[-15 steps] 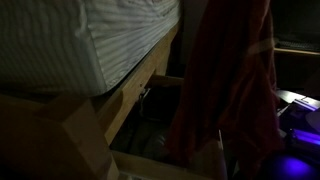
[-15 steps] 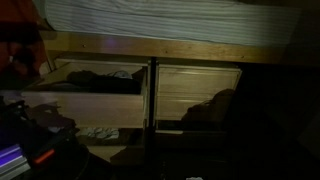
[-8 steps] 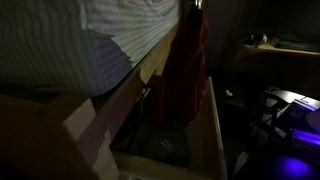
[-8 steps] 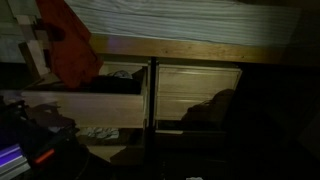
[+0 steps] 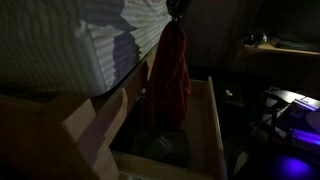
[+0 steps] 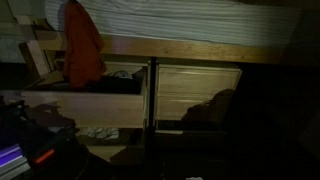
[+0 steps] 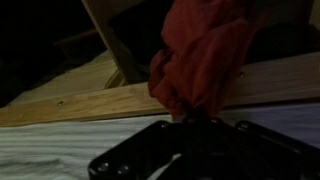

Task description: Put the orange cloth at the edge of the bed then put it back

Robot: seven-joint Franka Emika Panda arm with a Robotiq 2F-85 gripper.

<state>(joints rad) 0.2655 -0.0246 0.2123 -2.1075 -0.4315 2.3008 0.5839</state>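
Observation:
The orange cloth (image 5: 170, 75) hangs in long folds from my gripper (image 5: 178, 9), which is shut on its top edge. It dangles beside the edge of the bed's striped mattress (image 5: 60, 45), above the open wooden drawer (image 5: 215, 120). In an exterior view the orange cloth (image 6: 82, 45) hangs in front of the mattress (image 6: 180, 18), with its lower end over the left drawer (image 6: 90, 108). In the wrist view the cloth (image 7: 205, 55) is bunched just beyond my gripper (image 7: 193, 122), above the bed's wooden frame (image 7: 90, 102).
A dark grey fabric bundle (image 5: 165, 148) lies inside the open drawer. A second drawer (image 6: 198, 95) to the right is pushed in. A dark device with purple light (image 5: 295, 150) stands near the drawer. The room is dim.
The gripper has carried the hanging cloth in toward the mattress edge, over the open drawer. The cloth now hangs narrower and straighter.

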